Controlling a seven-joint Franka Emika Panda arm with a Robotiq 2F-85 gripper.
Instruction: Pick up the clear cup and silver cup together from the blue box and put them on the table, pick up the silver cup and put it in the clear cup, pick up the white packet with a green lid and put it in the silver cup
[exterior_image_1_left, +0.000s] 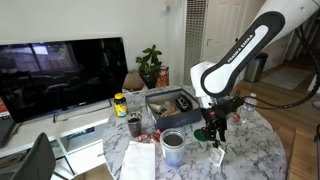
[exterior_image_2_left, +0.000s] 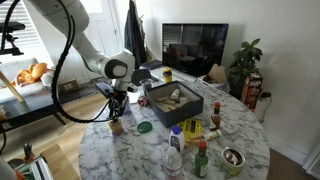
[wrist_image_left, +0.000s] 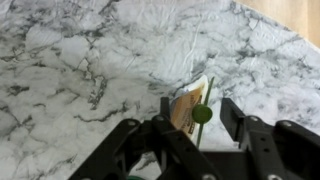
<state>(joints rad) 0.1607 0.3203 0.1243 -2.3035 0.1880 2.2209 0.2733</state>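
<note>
Low centre of the wrist view: the white packet with a green lid (wrist_image_left: 186, 110) stands between the two fingers, its green lid towards the right-hand finger.
Gripper (wrist_image_left: 198, 105): jaws apart and straddling the packet; the left-hand finger (wrist_image_left: 165, 106) is at the packet's edge, a gap shows on the other side, and no firm clamp is visible.
Gripper in both exterior views: pointing down, close over the table top, right of centre in an exterior view (exterior_image_1_left: 212, 130) and left of centre in an exterior view (exterior_image_2_left: 117, 110).
Table (wrist_image_left: 90, 60): white, grey-veined marble fills the wrist view's upper part.
Clear cup (exterior_image_1_left: 173, 152) and silver cup (exterior_image_1_left: 172, 141): together on the table, lower middle of the frame, left of the gripper; too small to be sure of the nesting.
Blue box (exterior_image_1_left: 158, 112): behind the cups, mid-frame; in an exterior view (exterior_image_2_left: 185, 110) it sits right of the gripper, with things inside.
Green disc (exterior_image_2_left: 144, 127): flat on the marble, between gripper and box.
</note>
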